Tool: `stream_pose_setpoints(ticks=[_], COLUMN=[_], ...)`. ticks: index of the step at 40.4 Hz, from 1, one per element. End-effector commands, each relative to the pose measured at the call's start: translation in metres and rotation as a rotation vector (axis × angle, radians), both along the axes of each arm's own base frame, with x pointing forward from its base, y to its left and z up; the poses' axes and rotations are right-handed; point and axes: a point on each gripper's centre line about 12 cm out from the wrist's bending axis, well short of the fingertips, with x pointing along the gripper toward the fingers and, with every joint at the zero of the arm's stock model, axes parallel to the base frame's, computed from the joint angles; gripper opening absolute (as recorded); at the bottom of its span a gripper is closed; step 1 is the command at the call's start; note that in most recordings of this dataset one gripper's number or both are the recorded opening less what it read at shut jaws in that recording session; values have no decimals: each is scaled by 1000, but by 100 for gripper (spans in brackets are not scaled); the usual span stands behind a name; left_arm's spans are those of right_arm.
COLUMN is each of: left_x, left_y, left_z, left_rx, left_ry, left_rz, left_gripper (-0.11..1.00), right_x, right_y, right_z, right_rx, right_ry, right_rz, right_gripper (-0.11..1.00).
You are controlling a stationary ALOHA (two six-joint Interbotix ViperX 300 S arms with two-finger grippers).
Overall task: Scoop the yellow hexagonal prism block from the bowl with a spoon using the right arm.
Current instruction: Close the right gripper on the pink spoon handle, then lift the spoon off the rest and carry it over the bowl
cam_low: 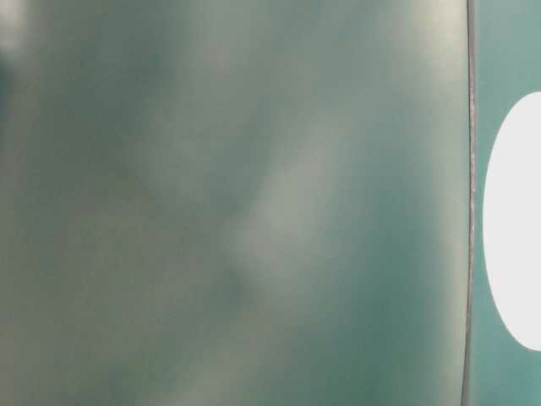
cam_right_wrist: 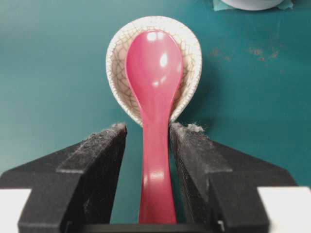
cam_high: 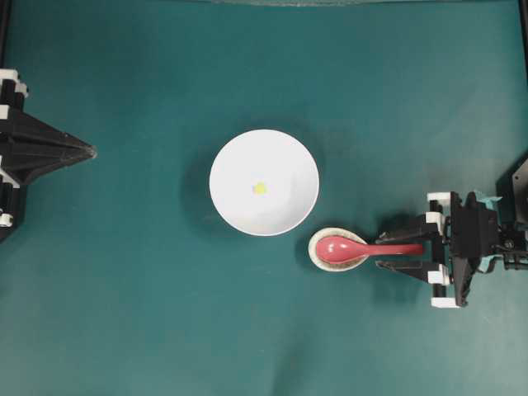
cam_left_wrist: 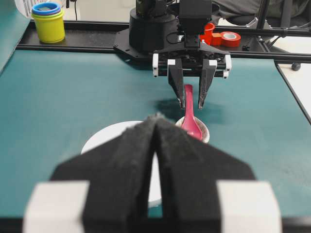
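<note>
The white bowl (cam_high: 285, 161) sits mid-table with the tiny yellow hexagonal prism block (cam_high: 260, 188) lying inside it. To its lower right the pink-red spoon (cam_high: 342, 247) rests with its scoop in a small speckled spoon rest (cam_high: 317, 256), handle pointing right. My right gripper (cam_high: 389, 250) straddles that handle. In the right wrist view the right gripper (cam_right_wrist: 148, 128) is open, with a narrow gap between each finger and the spoon (cam_right_wrist: 154, 68). My left gripper (cam_high: 89, 152) stays at the far left, shut and empty. In the left wrist view its shut tips (cam_left_wrist: 156, 119) hide part of the bowl (cam_left_wrist: 104, 138).
Stacked yellow and blue cups (cam_left_wrist: 48, 22) and a red tape roll (cam_left_wrist: 231, 38) stand on the ledge on either side of the right arm's base. The table-level view is a blur of teal with a white rounded shape (cam_low: 517, 220) at its right edge.
</note>
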Motion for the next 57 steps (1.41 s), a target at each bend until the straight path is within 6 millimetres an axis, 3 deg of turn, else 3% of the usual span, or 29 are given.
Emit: stream_pose_setpoints(ticks=[1, 9, 23, 46, 57], left_x=[2, 2, 2, 3, 4], left_y=[0, 0, 0, 0, 0], left_z=[10, 10, 10, 10, 8], left_rx=[0, 0, -1, 12, 15], left_ry=[-25, -25, -26, -25, -17], left_rz=[0, 1, 0, 1, 0], left_gripper=[-1, -1, -1, -1, -1], right_x=[2, 2, 3, 14, 34], right_y=[3, 3, 3, -10, -15], right_z=[3, 3, 3, 31, 60], right_rx=[6, 5, 6, 89, -25], right_ry=[-15, -15, -16, -26, -56], right_rz=[8, 8, 8, -51, -16], right_gripper=[49, 46, 23, 23, 23])
